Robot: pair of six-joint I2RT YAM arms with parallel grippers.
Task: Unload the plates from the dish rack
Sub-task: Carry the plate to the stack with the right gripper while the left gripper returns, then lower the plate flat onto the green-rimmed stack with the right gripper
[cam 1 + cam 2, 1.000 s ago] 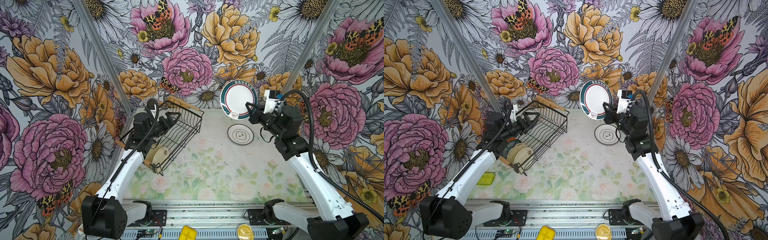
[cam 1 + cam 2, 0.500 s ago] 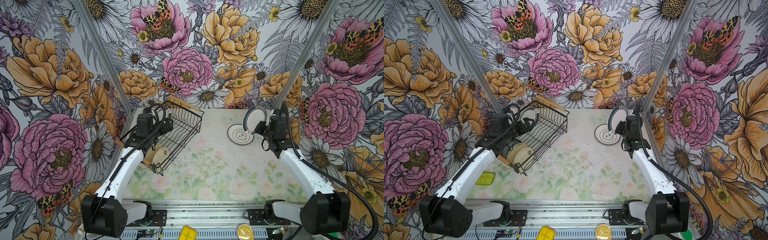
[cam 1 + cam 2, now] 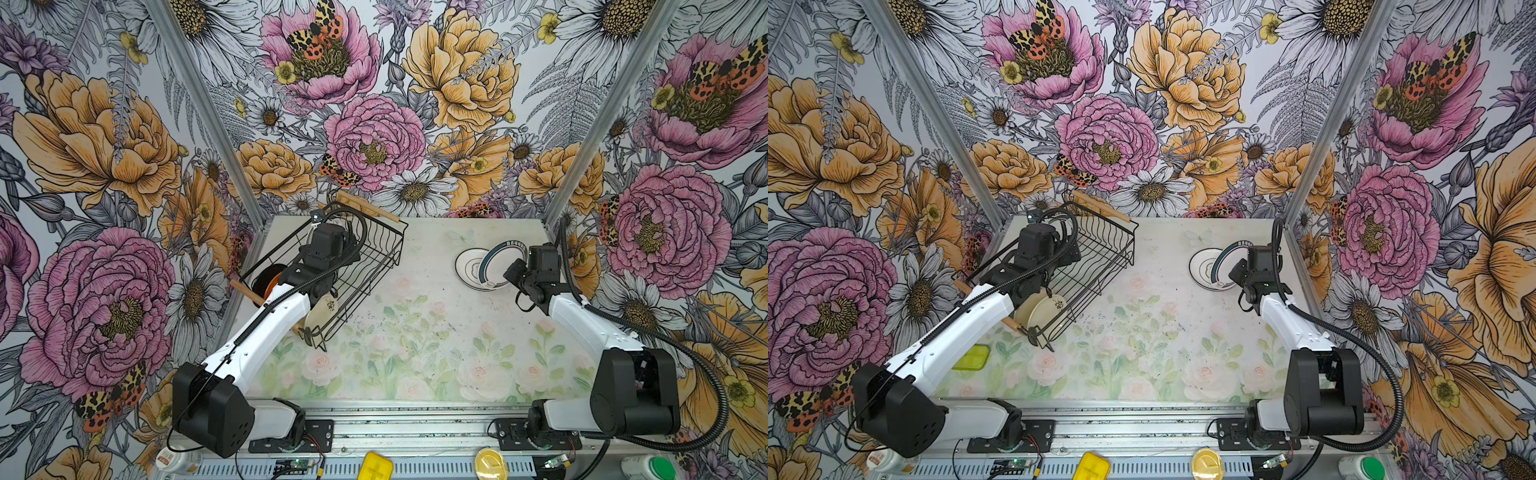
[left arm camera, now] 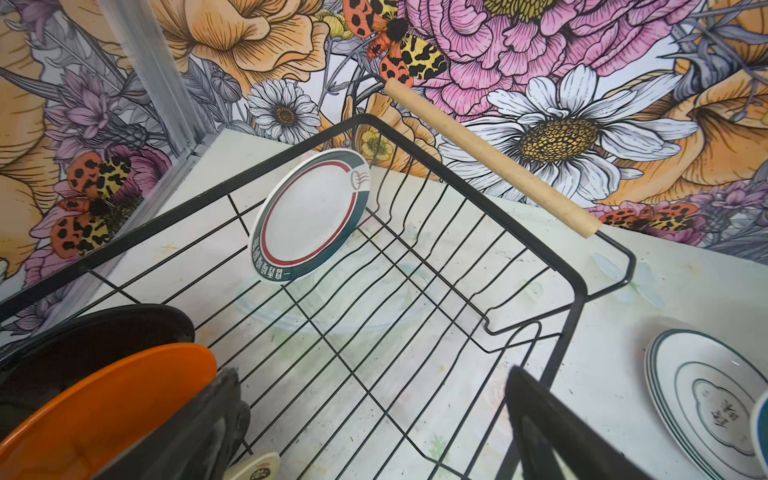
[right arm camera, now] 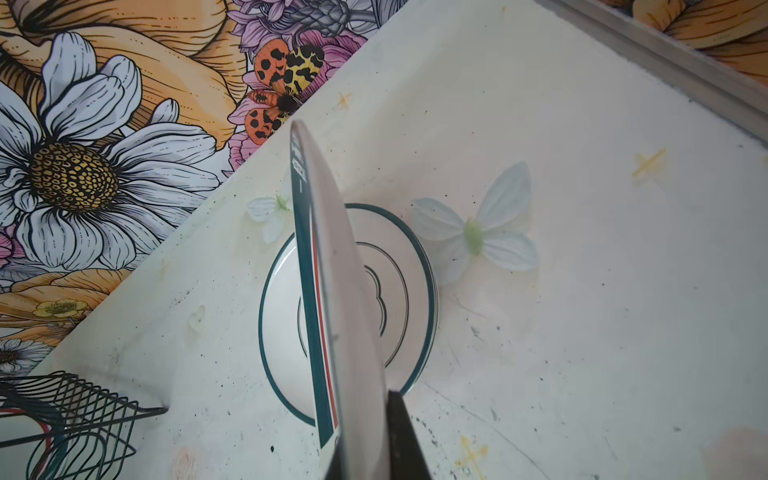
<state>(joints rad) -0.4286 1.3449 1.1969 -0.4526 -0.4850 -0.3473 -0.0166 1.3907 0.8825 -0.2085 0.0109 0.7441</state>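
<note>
Both top views: the right gripper [image 3: 512,275] is clamped on a tilted plate [image 3: 498,261], well apart from the rack [image 3: 386,249], over a flat plate [image 3: 466,266].

Left wrist view: the left gripper [image 4: 372,374] stands wide open above the rack, facing an upright plate [image 4: 309,214] by its wooden handle [image 4: 490,158].

Right wrist view: the tilted plate crosses the flat one. It is best to level it, centre it, lower it gently, then release.
</note>
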